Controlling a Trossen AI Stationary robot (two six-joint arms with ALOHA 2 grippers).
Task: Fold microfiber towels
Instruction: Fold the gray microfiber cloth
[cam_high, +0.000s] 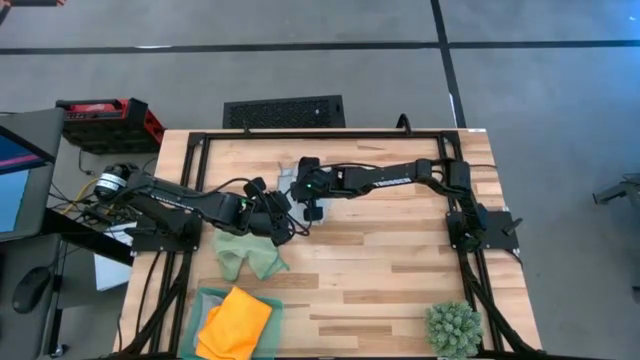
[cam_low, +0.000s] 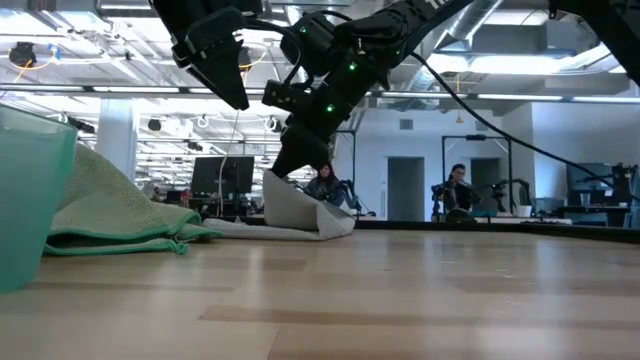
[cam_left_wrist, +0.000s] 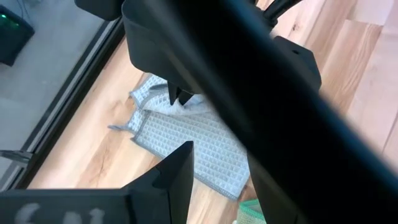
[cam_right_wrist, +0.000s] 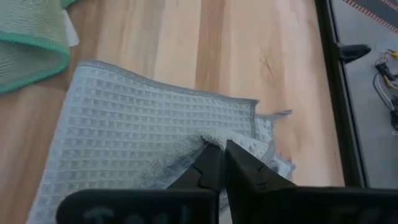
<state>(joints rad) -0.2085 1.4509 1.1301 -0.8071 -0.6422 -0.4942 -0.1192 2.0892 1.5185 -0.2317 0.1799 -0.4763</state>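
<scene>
The right gripper's (cam_right_wrist: 219, 163) two dark fingers stand nearly together, pinching a raised fold of the pale grey-blue towel (cam_right_wrist: 149, 134) between their tips. That towel lies on the wooden table (cam_high: 400, 270) toward its far edge, near the middle, partly flattened with one edge lifted into a peak under the gripper in the low view (cam_low: 300, 205). The left gripper (cam_high: 283, 222) hangs just beside it, above the table, its fingers (cam_left_wrist: 180, 168) spread apart and holding nothing. A light green towel (cam_high: 248, 253) sits crumpled on the table just beside the left gripper, on the near side. An orange towel (cam_high: 236, 322) rests folded in the green tray (cam_high: 203, 300) at the near left corner. A spiky green plant (cam_high: 453, 328) stands at the near right edge, well apart from both arms.
</scene>
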